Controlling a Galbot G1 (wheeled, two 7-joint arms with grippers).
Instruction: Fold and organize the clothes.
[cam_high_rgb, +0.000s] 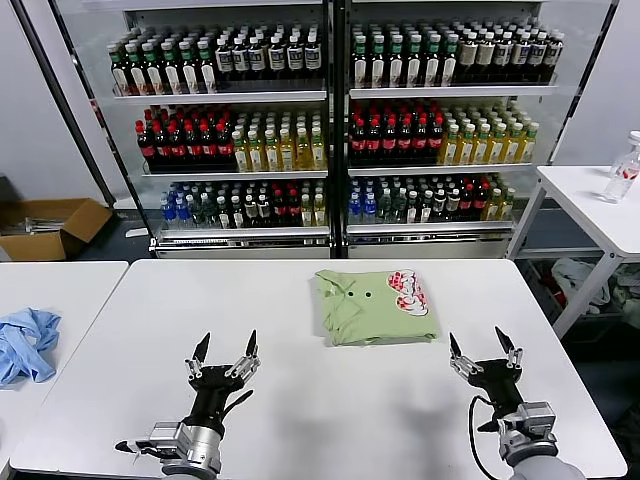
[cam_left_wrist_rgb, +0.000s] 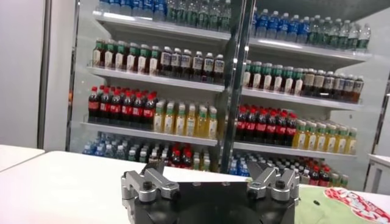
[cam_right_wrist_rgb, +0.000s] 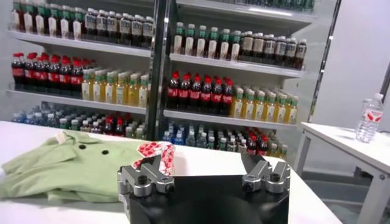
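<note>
The clothes, one light green polo shirt (cam_high_rgb: 375, 306), lie folded into a compact rectangle on the far middle of the white table (cam_high_rgb: 300, 400), with dark buttons and a red-and-white patch facing up. In the right wrist view the shirt (cam_right_wrist_rgb: 73, 167) lies flat beyond the jaws. My right gripper (cam_high_rgb: 483, 345) stands open near the table's front right, apart from the shirt and holding nothing. My left gripper (cam_high_rgb: 224, 349) stands open at the front left, also with nothing in it. From the left wrist, only an edge of the shirt (cam_left_wrist_rgb: 341, 207) shows.
A light blue cloth (cam_high_rgb: 25, 342) lies crumpled on a separate table at the left. A glass-door cooler (cam_high_rgb: 335, 120) full of bottles stands behind the table. A side table (cam_high_rgb: 600, 205) at the right carries a water bottle (cam_high_rgb: 624, 168). A cardboard box (cam_high_rgb: 50, 225) sits on the floor.
</note>
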